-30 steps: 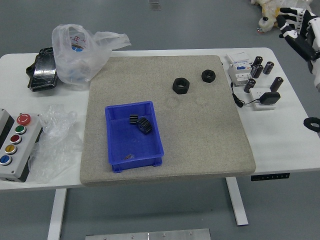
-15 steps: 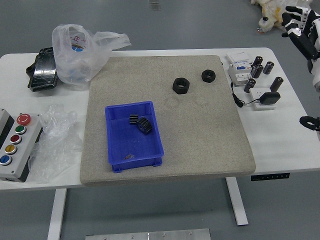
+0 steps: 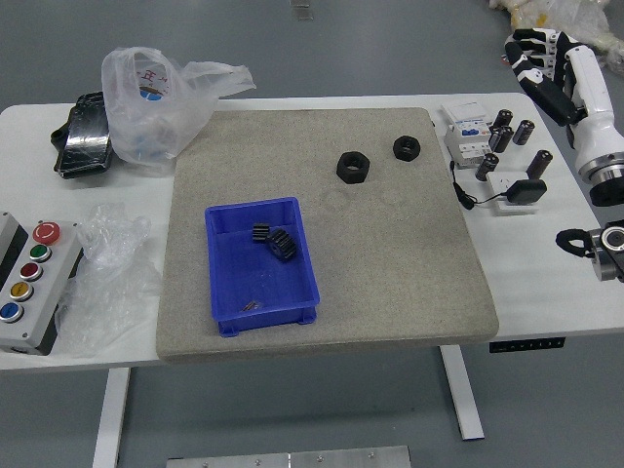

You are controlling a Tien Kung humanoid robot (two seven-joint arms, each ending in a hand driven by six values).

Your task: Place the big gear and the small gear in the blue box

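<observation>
While the right robot hand point(image 3: 558, 76) hangs open and empty near the table's point(image 3: 575, 283) far right corner, the small gear point(image 3: 260, 231) and the big gear point(image 3: 282, 245) lie inside the blue box point(image 3: 261, 318), close together. Two black hex nuts point(image 3: 353, 167) rest on the grey mat point(image 3: 409, 283), apart from each other, beyond the box and to its right.
</observation>
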